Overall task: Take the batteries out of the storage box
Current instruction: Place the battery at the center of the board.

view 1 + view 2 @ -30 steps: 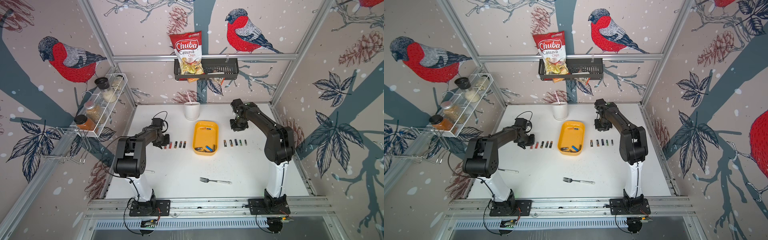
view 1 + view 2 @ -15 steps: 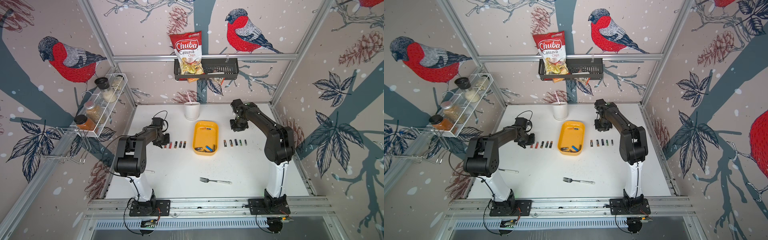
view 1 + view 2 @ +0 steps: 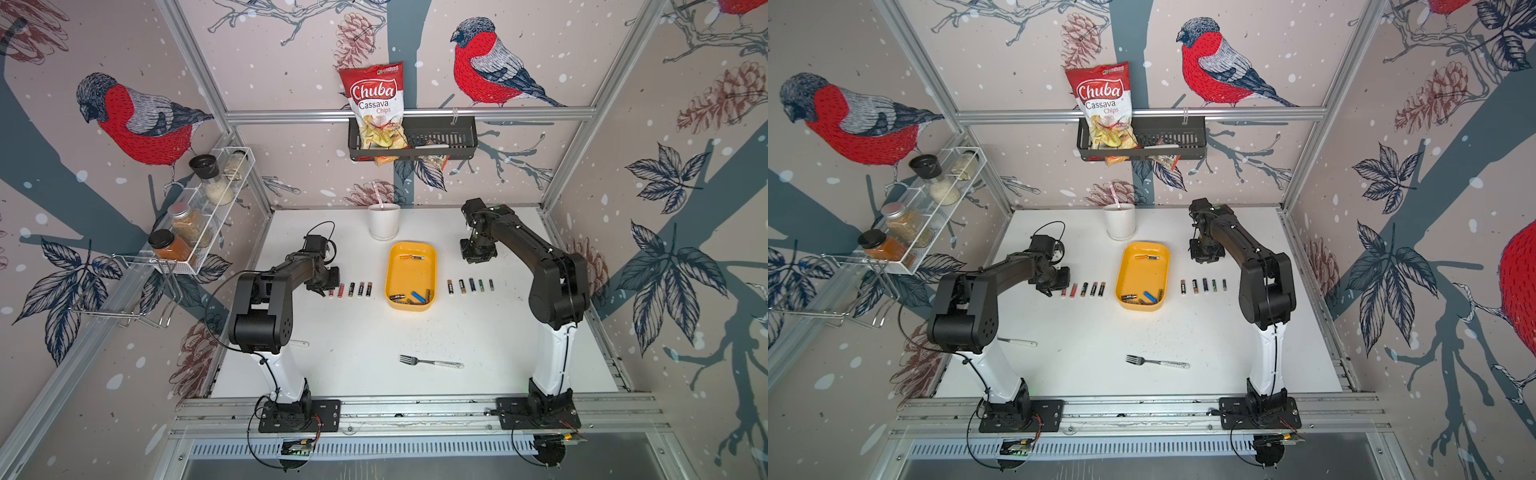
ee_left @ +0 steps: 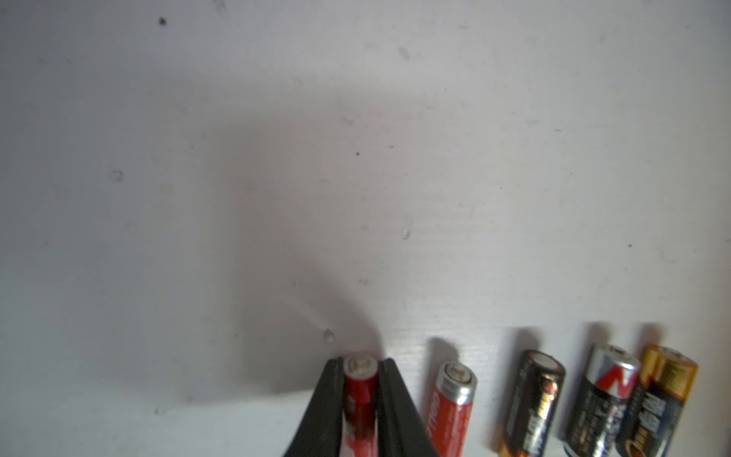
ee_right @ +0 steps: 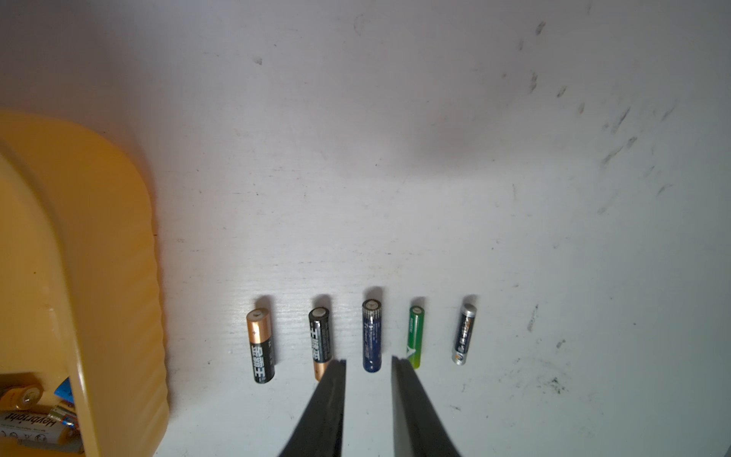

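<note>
**Left end effector at the red battery; right end effector empty above the right row**

Left end effector [image 4: 360, 362]: down at the desk [image 4: 277, 158]. Its two fingers [image 4: 328, 403] sit tight against either side of a red battery [image 4: 359, 391]. I cannot tell from the wrist view whether they are pinching it or merely resting beside it.

The red battery lies at the outer end of the left row [image 3: 351, 289], parallel to its neighbours. Working inward these are an orange battery [image 4: 453, 403], a black battery [image 4: 534, 399], a silver-black battery [image 4: 601, 399] and a gold-black battery [image 4: 660, 399].

Right end effector [image 5: 368, 362]: released, fingers slightly parted, nothing between them. In a top view it hangs [image 3: 478, 253] over the desk, on the far side of the right row [image 3: 472, 285].

The right row has five batteries, all lying flat and apart:
- a copper-black battery [image 5: 261, 344], nearest the box
- a second copper-black battery [image 5: 319, 336]
- a blue battery [image 5: 372, 336], seen through the finger gap
- a green battery [image 5: 415, 336]
- a silver-ended battery [image 5: 464, 334]

Storage box [image 3: 388, 270]: yellow, mid-desk, between the two rows. It holds a cluster of batteries [image 3: 409, 297] at the near end and a pair [image 3: 412, 257] at the far end.

Periphery: a white cup [image 3: 384, 222] stands beyond the box, and a fork [image 3: 430, 362] lies toward the front edge. A chip bag [image 3: 376, 104] sits in the wall basket [image 3: 449, 139].
</note>
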`<action>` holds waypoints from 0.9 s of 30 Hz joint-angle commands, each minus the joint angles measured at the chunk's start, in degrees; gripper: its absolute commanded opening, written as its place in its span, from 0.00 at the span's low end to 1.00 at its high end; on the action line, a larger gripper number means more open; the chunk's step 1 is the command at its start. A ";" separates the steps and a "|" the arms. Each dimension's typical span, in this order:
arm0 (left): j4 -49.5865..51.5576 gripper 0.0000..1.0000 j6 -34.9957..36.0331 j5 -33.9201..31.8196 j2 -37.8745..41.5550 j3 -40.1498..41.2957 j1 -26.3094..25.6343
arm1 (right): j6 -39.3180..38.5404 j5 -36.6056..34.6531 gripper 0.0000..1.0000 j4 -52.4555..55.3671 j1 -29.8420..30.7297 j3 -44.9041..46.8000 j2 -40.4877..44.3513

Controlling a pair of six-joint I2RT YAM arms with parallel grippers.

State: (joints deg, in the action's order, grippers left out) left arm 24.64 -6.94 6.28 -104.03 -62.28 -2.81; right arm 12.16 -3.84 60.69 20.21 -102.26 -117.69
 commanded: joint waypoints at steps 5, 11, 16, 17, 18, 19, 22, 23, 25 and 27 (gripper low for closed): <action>1.64 0.21 0.72 0.53 -0.48 0.31 0.16 | 0.40 -0.70 0.27 1.02 -0.04 -0.49 0.53; 1.63 0.24 0.88 0.66 -0.31 0.49 0.15 | 0.46 -0.59 0.27 1.10 -0.01 -0.57 0.56; 1.64 0.26 0.87 0.70 -0.22 0.49 0.17 | 0.41 -0.65 0.27 1.19 -0.02 -0.66 0.55; 1.64 0.27 0.80 0.66 -0.22 0.49 0.18 | 0.48 -0.65 0.27 1.12 -0.06 -0.58 0.53; 1.68 0.27 0.79 0.72 -0.17 0.36 0.17 | 0.41 -0.64 0.27 1.18 -0.08 -0.57 0.53; 1.72 0.27 0.79 0.83 0.00 0.41 0.17 | 0.47 -0.62 0.27 1.19 0.00 -0.51 0.56; 1.48 0.21 0.87 0.91 0.57 0.66 0.18 | 0.49 -0.64 0.27 1.01 -0.01 -0.31 0.71; 1.51 0.20 0.88 0.84 0.73 0.75 0.17 | 0.47 -0.67 0.27 1.02 -0.05 -0.31 0.75; 1.64 0.19 0.96 0.83 0.61 0.76 0.19 | 0.45 -0.73 0.27 1.01 -0.06 -0.31 0.71; 1.74 0.18 0.96 0.84 0.59 0.80 0.19 | 0.43 -0.71 0.27 1.01 0.01 -0.31 0.72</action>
State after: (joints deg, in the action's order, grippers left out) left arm 24.53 -6.09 7.16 -103.50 -61.73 -2.81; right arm 12.14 -3.99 60.95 20.18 -102.48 -117.67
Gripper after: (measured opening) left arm 0.182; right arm 0.271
